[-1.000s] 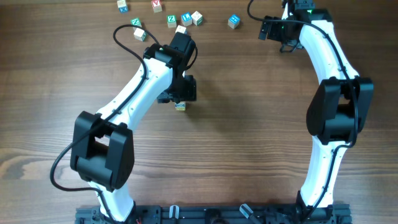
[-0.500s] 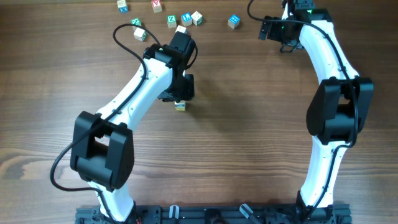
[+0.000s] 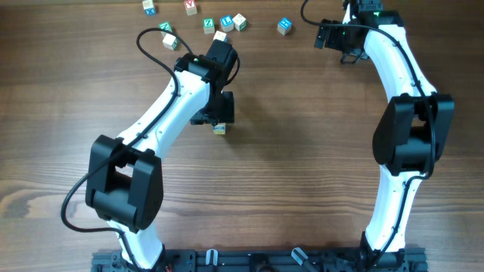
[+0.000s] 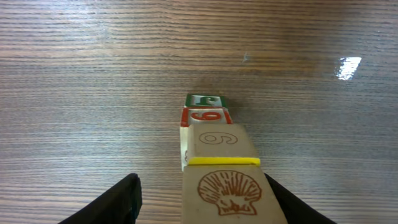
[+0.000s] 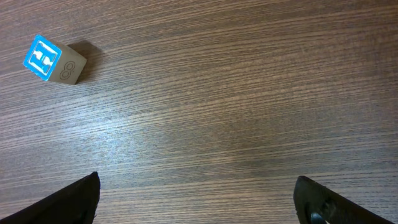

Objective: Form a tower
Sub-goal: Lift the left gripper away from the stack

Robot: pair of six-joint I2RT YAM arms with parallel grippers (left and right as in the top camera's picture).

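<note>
Left gripper (image 3: 216,112): has edged slightly toward the table's far-left corner. Its fingers (image 4: 124,198) are parted, straddling the tower (image 4: 209,146) and gripping nothing. The tower stands free, left of table centre; placement apparently done. Right gripper (image 5: 196,186): fingers wide, empty, near the far edge.

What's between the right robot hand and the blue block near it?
Nothing, only bare wooden table. The right wrist view shows the blue block apart from the open right hand, with just wood grain between them.
</note>
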